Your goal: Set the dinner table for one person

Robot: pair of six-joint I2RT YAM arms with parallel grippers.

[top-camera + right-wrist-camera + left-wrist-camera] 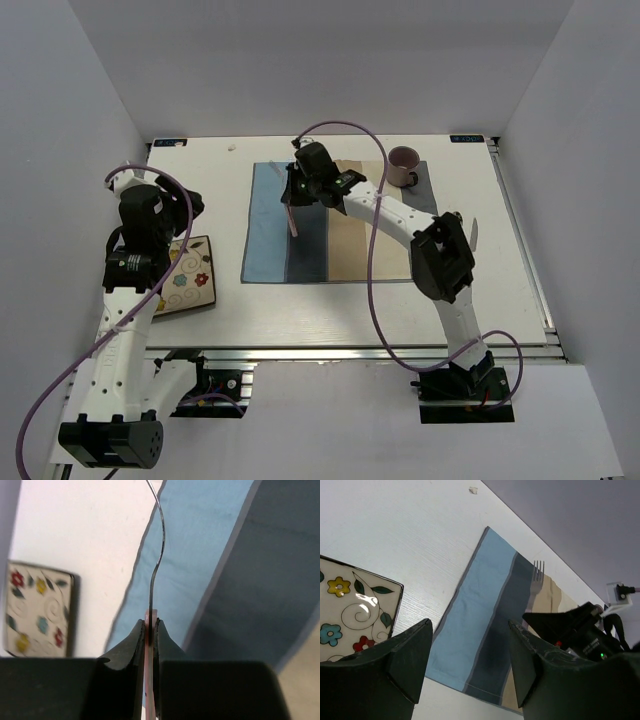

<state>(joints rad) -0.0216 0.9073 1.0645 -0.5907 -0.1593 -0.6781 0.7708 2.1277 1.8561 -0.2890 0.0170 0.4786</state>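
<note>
The off-white dinner table [350,305] carries a striped blue, grey and beige placemat [265,245] at its middle. My right gripper [300,195] hovers over the mat's left half, shut on the pink handle of a fork [291,222]. In the right wrist view the fork [162,535] stands edge-on between the shut jaws of that gripper [151,622], its metal neck curving away over the blue stripe. The fork's tines [538,570] show in the left wrist view. My left gripper [470,630] is open and empty, above the far edge of a square flowered plate [190,280].
A brownish mug [404,164] stands on the mat's far right corner. A slim pale utensil [475,232] lies on the table right of the mat. The plate [350,610] sits left of the mat, near the table's front left. A metal rail [350,352] runs along the near edge.
</note>
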